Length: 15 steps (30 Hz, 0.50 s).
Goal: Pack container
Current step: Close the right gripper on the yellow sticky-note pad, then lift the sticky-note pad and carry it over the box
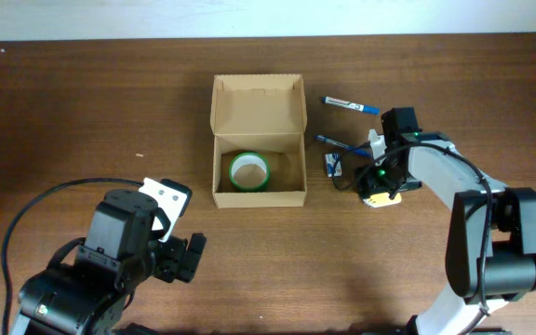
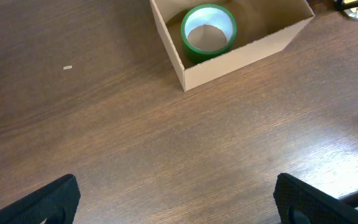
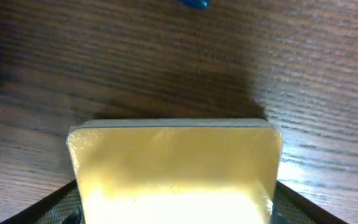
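The container (image 1: 259, 196), a tan cardboard box with its lid flap standing open at the back, sits at the table's middle. A green tape roll (image 1: 248, 170) lies inside it. To its right my right gripper (image 1: 378, 197) is closing on a yellow sticky-note pad (image 3: 173, 168), which fills the space between both fingers and rests low over the table. My left gripper (image 2: 176, 199) stands open over bare wood at the front left, well short of the container (image 2: 241, 59) and the tape roll (image 2: 208, 31).
A blue pen (image 1: 349, 104) lies right of the box lid. A second pen (image 1: 338, 143) and a small blue-and-white item (image 1: 332, 165) lie between the box and my right gripper. A black cable (image 1: 26, 219) curves at the left.
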{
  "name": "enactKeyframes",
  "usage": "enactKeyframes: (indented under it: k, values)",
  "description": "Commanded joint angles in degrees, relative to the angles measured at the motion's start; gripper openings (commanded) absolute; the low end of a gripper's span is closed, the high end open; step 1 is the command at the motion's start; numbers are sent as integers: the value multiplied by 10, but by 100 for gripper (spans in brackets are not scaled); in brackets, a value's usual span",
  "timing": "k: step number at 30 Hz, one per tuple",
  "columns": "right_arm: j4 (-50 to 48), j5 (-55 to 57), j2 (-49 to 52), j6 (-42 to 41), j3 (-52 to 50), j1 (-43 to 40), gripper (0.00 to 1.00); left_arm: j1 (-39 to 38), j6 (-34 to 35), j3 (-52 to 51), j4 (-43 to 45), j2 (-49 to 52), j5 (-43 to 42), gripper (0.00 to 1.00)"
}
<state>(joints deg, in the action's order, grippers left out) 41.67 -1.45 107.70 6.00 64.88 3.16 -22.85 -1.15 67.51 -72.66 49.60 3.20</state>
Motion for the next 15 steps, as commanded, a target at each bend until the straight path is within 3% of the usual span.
enactKeyframes:
  k: [1, 15]
  values:
    - [19, -20, 17, -12, 25, 3, 83, 2, -11, 9, 1, -2, -4, 100]
    - [190, -35, 17, -33, 238, 7, 79, 2, -11, 9, 1, -2, -4, 100]
